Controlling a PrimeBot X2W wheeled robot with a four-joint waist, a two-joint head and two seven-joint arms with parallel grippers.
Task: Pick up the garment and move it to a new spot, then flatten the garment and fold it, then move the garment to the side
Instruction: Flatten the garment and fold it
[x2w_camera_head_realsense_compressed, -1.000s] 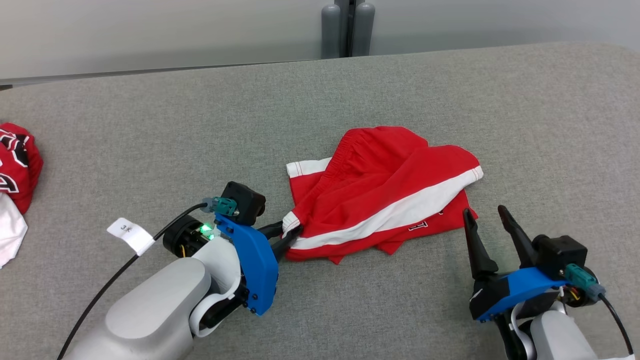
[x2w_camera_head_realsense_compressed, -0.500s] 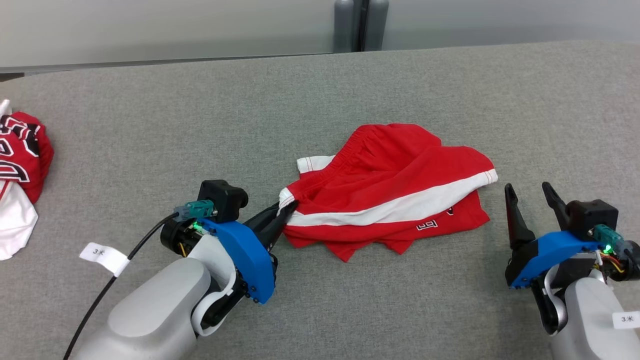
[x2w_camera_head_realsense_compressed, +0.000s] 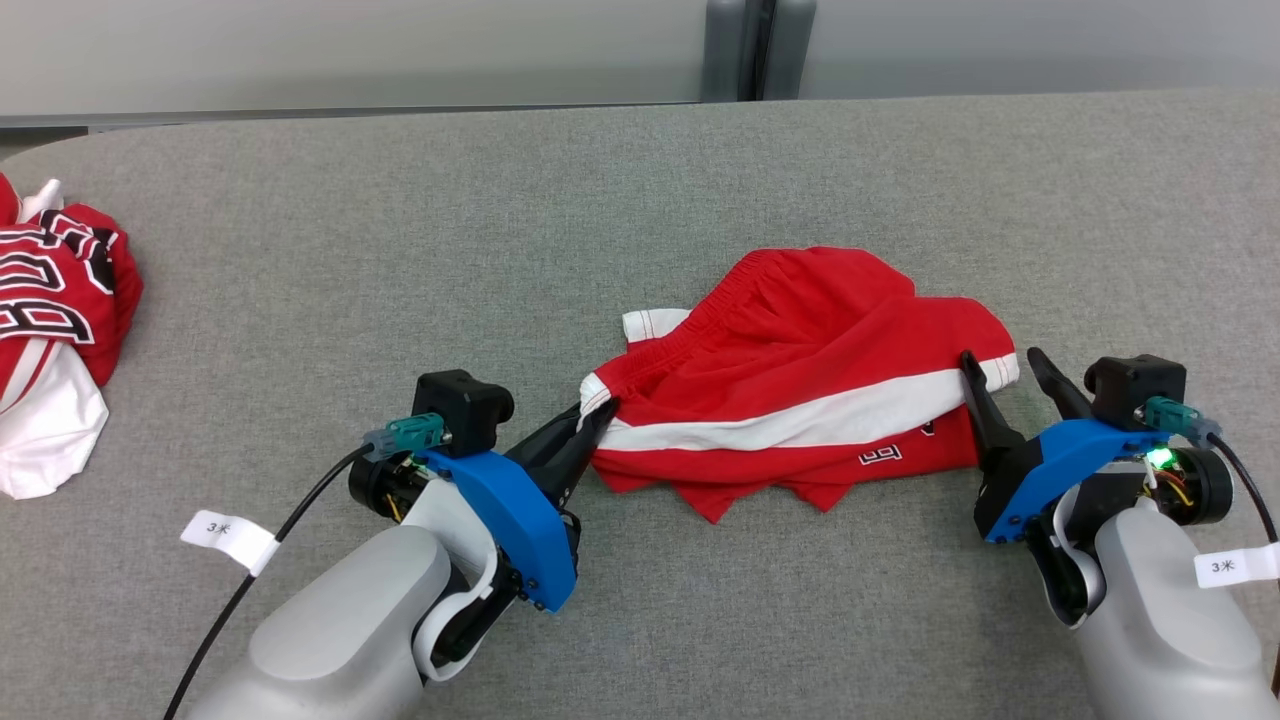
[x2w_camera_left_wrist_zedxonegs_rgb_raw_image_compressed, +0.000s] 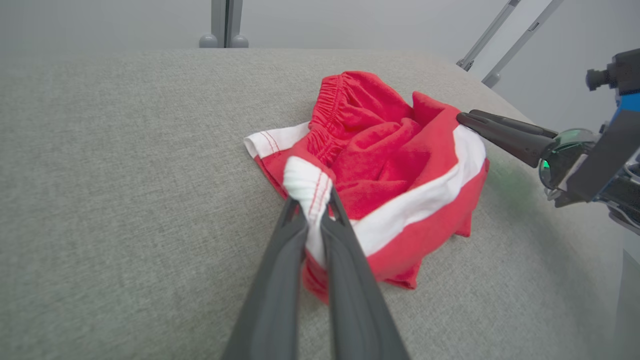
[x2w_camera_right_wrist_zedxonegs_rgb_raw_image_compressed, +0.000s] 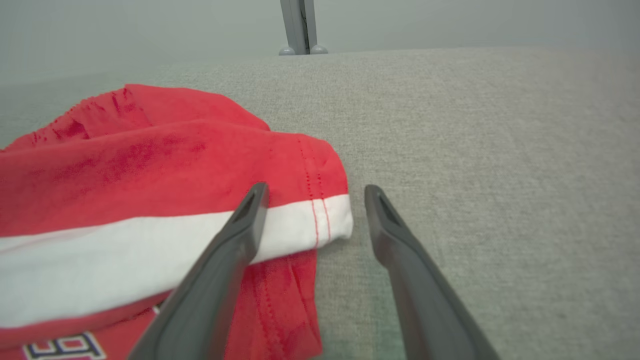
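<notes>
Right tool (x2w_camera_head_realsense_compressed: 1000, 355) newly astride garment (x2w_camera_head_realsense_compressed: 800, 340) corner

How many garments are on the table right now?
2 for certain: the red shorts in the centre, pinched by the left gripper, and a red jersey at the left edge. White fabric beside it may be a third.

A grey, felt-like table top (x2w_camera_head_realsense_compressed: 400, 250) stretches out before me. Far to my left lies a crumpled red jersey (x2w_camera_head_realsense_compressed: 60, 290) with black-and-white lettering. It partly overlaps a bunched white cloth (x2w_camera_head_realsense_compressed: 40, 440) nearer to me. Beyond the table's far edge, two grey upright posts (x2w_camera_head_realsense_compressed: 760, 45) stand side by side, close together, against a plain pale wall (x2w_camera_head_realsense_compressed: 300, 50).
</notes>
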